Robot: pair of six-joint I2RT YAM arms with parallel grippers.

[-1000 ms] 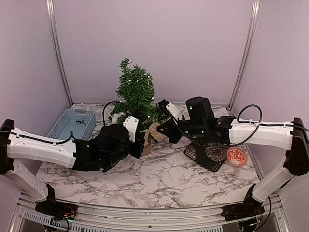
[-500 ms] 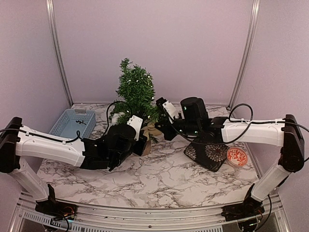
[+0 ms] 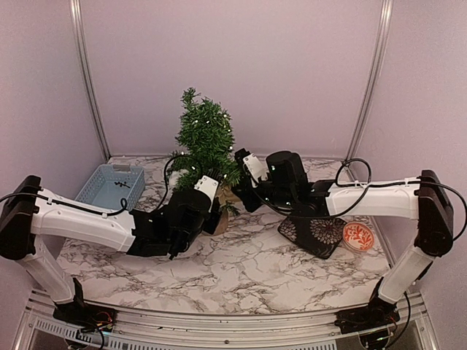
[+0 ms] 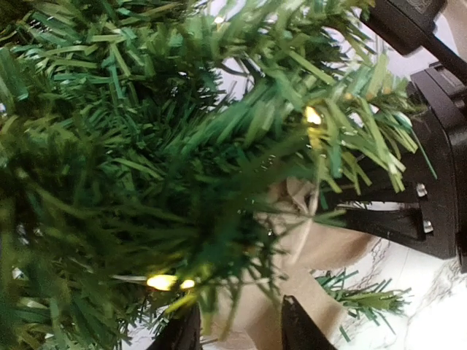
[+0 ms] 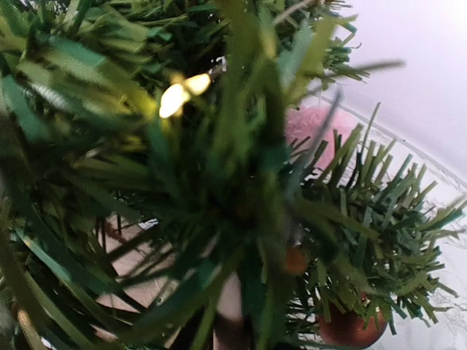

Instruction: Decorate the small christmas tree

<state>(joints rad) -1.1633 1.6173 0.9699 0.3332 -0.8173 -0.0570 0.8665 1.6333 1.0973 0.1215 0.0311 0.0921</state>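
The small christmas tree [image 3: 206,142] stands in the middle of the marble table, its lights lit. Both grippers reach in under its lowest branches from either side. A tan burlap bow [image 3: 228,197] sits at the tree's foot between them. In the left wrist view my left gripper [image 4: 237,332] has its two dark fingertips apart, with the bow [image 4: 306,248] lying between them under the green needles. My right gripper [image 3: 244,193] is buried in the branches. Needles hide its fingers in the right wrist view, where a piece of the tan bow [image 5: 135,281] shows at lower left.
A blue basket [image 3: 109,186] stands left of the tree. A black patterned piece [image 3: 314,233] and a red-and-white disc [image 3: 357,237] lie at right. A red bauble [image 5: 352,328] and a pink fluffy thing [image 5: 314,124] show through the branches.
Both arms have pushed further in toward the foot of the tree, carrying the bow under the branches. My left fingers have parted.
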